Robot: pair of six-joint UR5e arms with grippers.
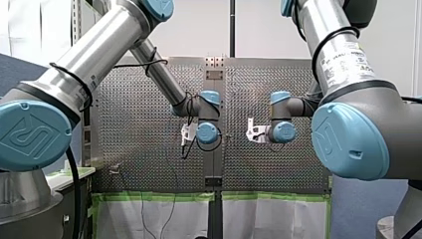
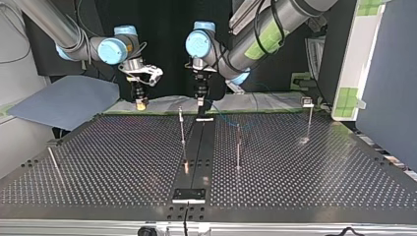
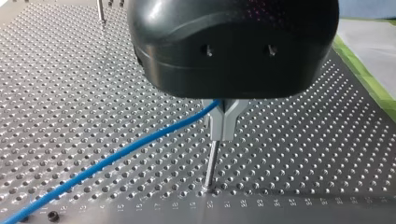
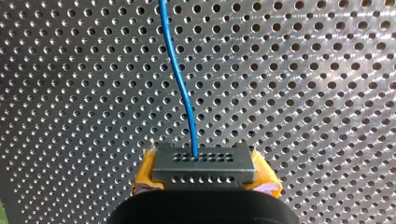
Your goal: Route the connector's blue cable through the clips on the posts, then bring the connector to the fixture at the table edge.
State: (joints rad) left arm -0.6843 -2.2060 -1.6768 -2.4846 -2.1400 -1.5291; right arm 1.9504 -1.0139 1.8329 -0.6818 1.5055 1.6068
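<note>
In the right wrist view my right gripper [image 4: 205, 178] has its yellow pads [image 4: 147, 175] shut on a dark grey connector [image 4: 203, 161]. The blue cable [image 4: 180, 70] leaves the connector and runs ahead over the perforated plate. In the left wrist view my left gripper [image 3: 223, 133] is shut on the blue cable [image 3: 140, 144] with its metal fingers, directly above a thin post [image 3: 212, 163]. In the top view my right gripper [image 2: 141, 102] hangs at the left and my left gripper [image 2: 200, 101] near the middle, both at the table's far edge.
Thin posts [image 2: 182, 125] [image 2: 238, 147] stand on either side of a black centre rail [image 2: 196, 147]. Another post with a clip [image 2: 308, 102] stands at the top view's right, and a leaning rod [image 2: 53, 160] at its left. A black block [image 2: 188, 195] sits at the near edge.
</note>
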